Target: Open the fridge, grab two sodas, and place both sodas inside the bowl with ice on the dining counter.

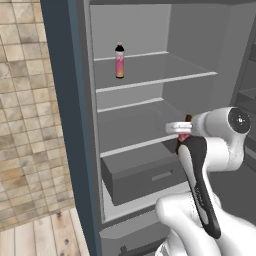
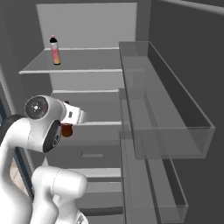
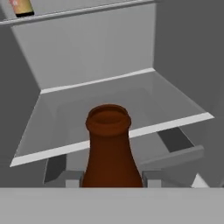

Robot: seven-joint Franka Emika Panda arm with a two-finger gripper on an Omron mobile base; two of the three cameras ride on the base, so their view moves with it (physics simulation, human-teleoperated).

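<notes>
The tall grey fridge [image 1: 135, 30] stands open, with grey shelves inside. The pincer [image 3: 111, 183] is clenched on the short dark-brown cola bottle [image 3: 108, 148], high on its body, in front of the middle shelf [image 3: 109, 109]. I think the step now is to pull the bottle straight out and keep it upright. The clear bins on the open door [image 2: 166, 113] stand close on the right and could get bumped. The slim pink-orange bottle with a black cap [image 1: 119, 60] waits on the shelf above, well apart.
</notes>
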